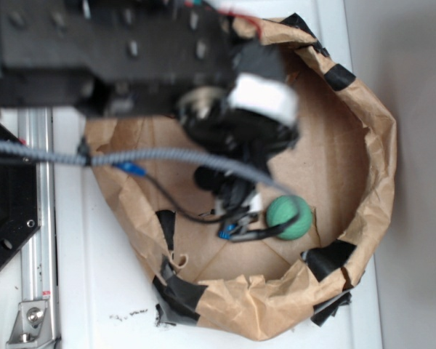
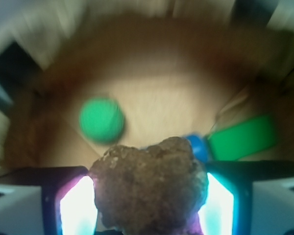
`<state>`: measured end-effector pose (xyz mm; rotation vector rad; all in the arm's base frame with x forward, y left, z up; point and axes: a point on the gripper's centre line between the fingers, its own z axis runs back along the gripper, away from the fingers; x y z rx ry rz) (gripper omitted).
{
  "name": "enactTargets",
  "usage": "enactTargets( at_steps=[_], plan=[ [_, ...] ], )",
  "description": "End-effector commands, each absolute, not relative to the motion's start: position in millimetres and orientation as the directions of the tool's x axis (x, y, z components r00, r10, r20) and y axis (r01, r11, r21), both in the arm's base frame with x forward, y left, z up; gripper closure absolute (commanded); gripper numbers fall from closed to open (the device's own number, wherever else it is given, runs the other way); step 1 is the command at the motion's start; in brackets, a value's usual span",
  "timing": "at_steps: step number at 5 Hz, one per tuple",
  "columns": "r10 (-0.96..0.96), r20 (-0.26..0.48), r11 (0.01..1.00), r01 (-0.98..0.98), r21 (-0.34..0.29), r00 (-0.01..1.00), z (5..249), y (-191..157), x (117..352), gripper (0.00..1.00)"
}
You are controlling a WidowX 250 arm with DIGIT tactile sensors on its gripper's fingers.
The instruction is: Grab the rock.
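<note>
In the wrist view the rough brown-grey rock [image 2: 149, 188] fills the space between my two glowing finger pads [image 2: 76, 205], and both pads press against its sides, so my gripper [image 2: 148, 205] is shut on it. It looks lifted above the cardboard floor. In the exterior view my gripper [image 1: 236, 207] hangs inside the paper-walled pen; the rock is hidden there behind the arm and cables.
A green ball [image 1: 288, 217] [image 2: 101, 120] lies on the floor of the brown paper pen [image 1: 370, 153]. A green block [image 2: 242, 138] and a blue piece [image 2: 198, 147] lie to the right. Black tape patches [image 1: 330, 258] mark the pen wall.
</note>
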<state>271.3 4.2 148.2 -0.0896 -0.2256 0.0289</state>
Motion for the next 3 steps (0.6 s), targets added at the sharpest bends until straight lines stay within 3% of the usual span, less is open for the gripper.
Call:
enactTargets(
  at_steps=[1,3],
  plan=[
    [0.056,0.249,0.998,-0.046,-0.046,0.967,208,3,271,1.0],
    [0.047,0.252,0.999,-0.045,-0.012,0.967,198,-1,269,1.0]
  ],
)
